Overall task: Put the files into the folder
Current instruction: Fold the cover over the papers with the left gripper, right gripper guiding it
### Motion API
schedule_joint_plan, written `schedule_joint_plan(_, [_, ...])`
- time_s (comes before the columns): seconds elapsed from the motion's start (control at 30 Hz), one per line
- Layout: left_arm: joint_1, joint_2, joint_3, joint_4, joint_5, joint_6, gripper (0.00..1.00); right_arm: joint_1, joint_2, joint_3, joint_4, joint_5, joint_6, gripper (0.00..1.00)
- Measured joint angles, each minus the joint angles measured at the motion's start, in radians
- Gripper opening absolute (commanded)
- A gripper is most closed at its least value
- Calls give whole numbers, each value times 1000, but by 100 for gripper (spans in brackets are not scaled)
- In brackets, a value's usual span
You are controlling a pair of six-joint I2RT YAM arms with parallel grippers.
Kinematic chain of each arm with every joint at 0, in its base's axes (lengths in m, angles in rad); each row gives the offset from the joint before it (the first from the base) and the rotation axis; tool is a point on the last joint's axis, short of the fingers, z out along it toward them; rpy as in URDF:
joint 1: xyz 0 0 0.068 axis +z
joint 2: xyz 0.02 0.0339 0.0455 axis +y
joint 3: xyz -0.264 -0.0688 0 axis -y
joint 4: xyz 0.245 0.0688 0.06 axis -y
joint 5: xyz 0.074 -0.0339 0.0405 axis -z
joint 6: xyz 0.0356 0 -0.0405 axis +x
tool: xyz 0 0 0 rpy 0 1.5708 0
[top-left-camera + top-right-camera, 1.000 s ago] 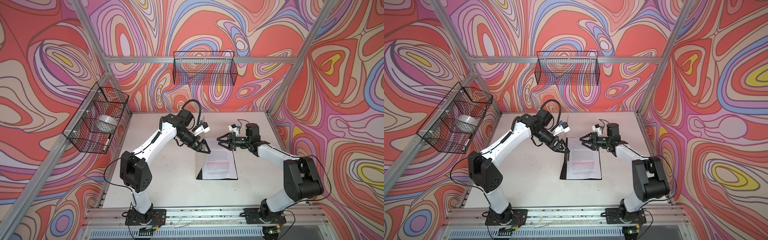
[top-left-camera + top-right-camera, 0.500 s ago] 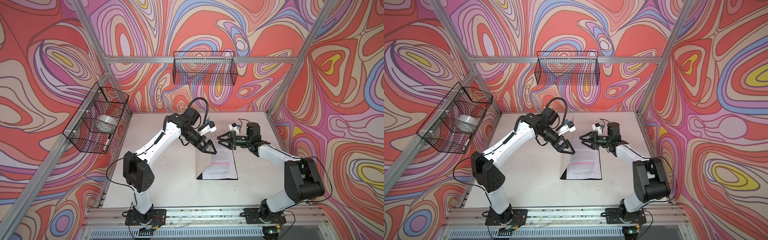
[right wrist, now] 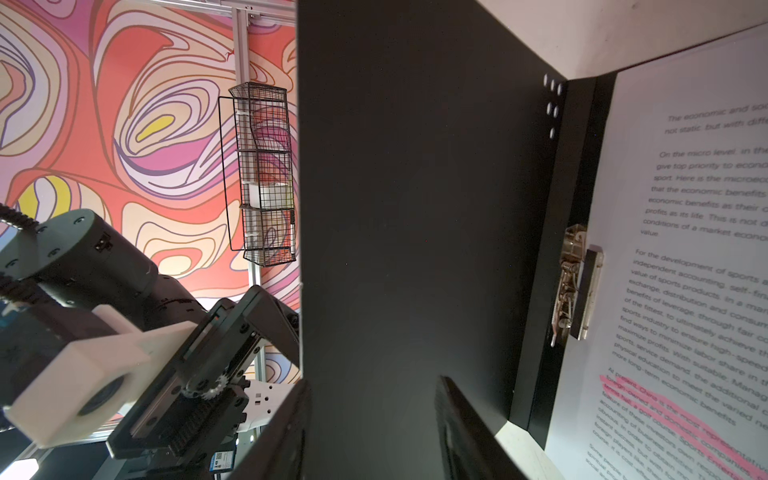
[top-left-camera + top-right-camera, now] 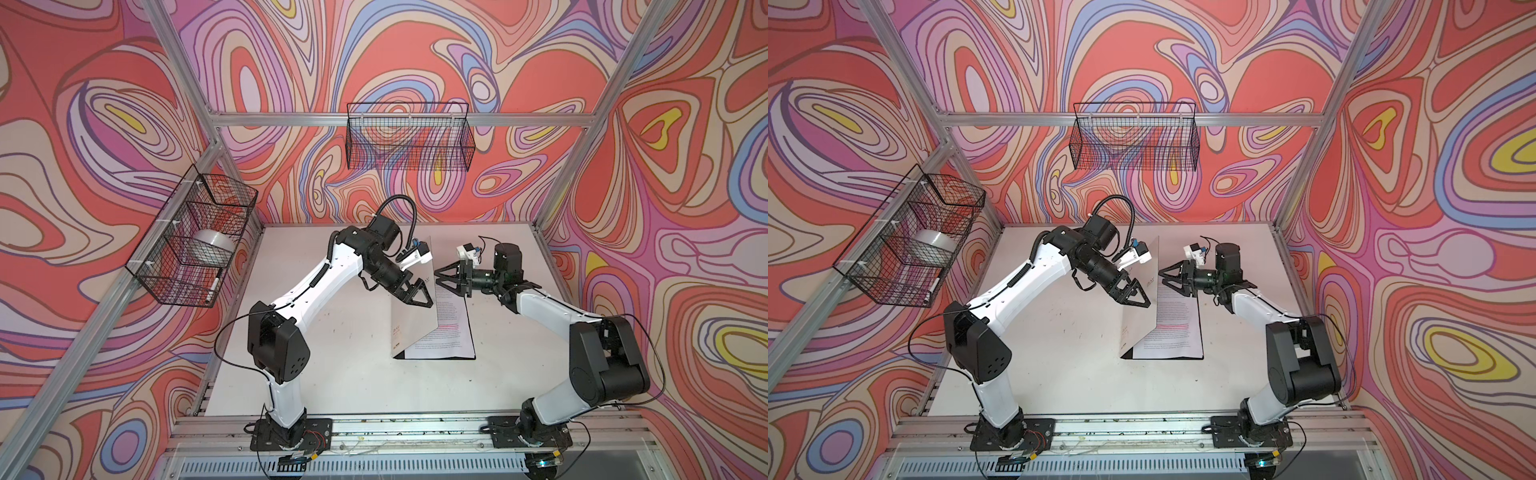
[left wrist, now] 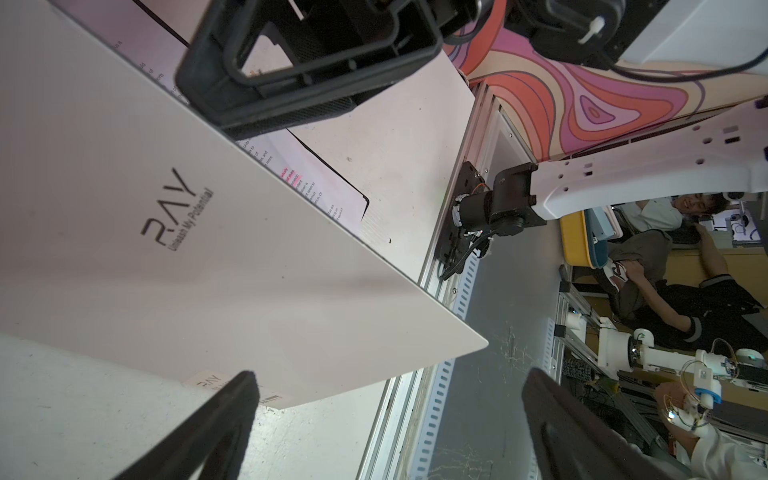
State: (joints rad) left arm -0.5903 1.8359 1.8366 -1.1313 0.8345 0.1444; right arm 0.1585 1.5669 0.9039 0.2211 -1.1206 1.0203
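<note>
Right wrist view shows the flat white folder (image 3: 415,208) half open, black inside, its metal clip (image 3: 575,291) at the edge of the white printed, pink-highlighted files (image 3: 685,270). In both top views the cover (image 4: 411,328) stands tilted near the white table's (image 4: 332,353) centre, files flat at its 3 o'clock. Left gripper (image 4: 424,293), spread wide and empty, sits at the cover's 9 o'clock; right gripper (image 4: 436,278), half spread and empty, at 3 o'clock.
</note>
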Motion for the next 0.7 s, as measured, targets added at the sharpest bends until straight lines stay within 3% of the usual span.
schedule_joint_plan(0.7, [14,-90,-63,23,-31,0,100,0,-56,28,-101,6,-52,50])
